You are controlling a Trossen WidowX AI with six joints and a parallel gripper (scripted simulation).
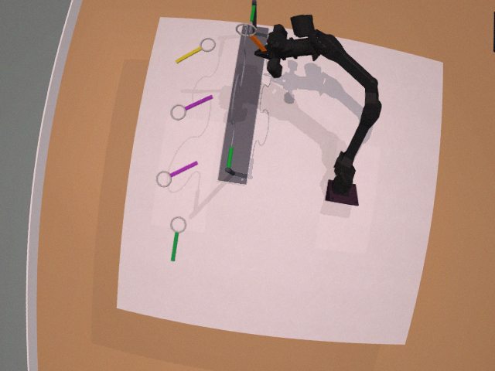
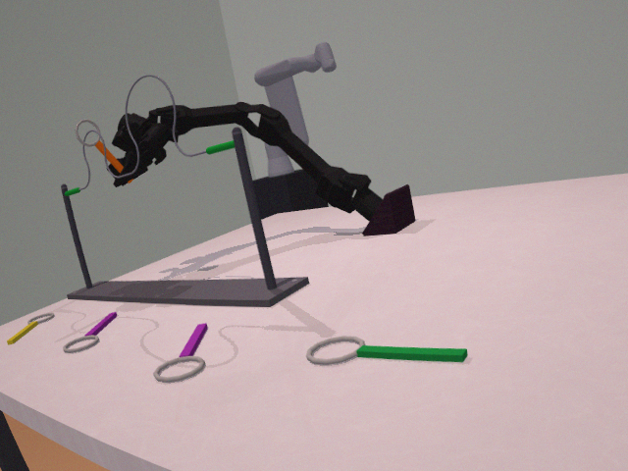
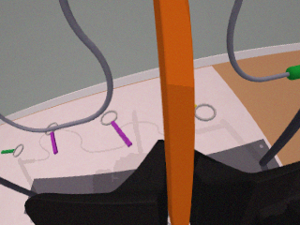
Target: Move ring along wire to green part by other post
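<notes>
My gripper [image 1: 261, 52] [image 2: 121, 177] [image 3: 166, 144] is shut on the orange handle [image 1: 257, 43] [image 2: 108, 155] [image 3: 178, 94], which slants up to its grey ring [image 1: 237, 29] [image 2: 77, 132]. The ring is at the small hump of the thin grey wire [image 2: 149, 76] [image 3: 112, 84] near the far post [image 2: 77, 237] [image 3: 281, 141]; the hump's top shows within its outline. The ring is outside the wrist view. The far green part [image 1: 252, 12] [image 2: 72, 191] [image 3: 293, 72] is lower than the ring. The other green part [image 1: 230, 158] [image 2: 221, 147] joins the near post [image 2: 256, 218]. Any contact with the wire is unclear.
The grey base [image 1: 240, 159] [image 2: 228, 293] bears both posts. A tall wire loop passes beside my fingers in the exterior view. A yellow-handled ring [image 1: 189, 55], two purple-handled rings [image 1: 198, 102] [image 1: 183, 168] and a green-handled ring [image 1: 174, 246] [image 2: 411, 353] lie on the table.
</notes>
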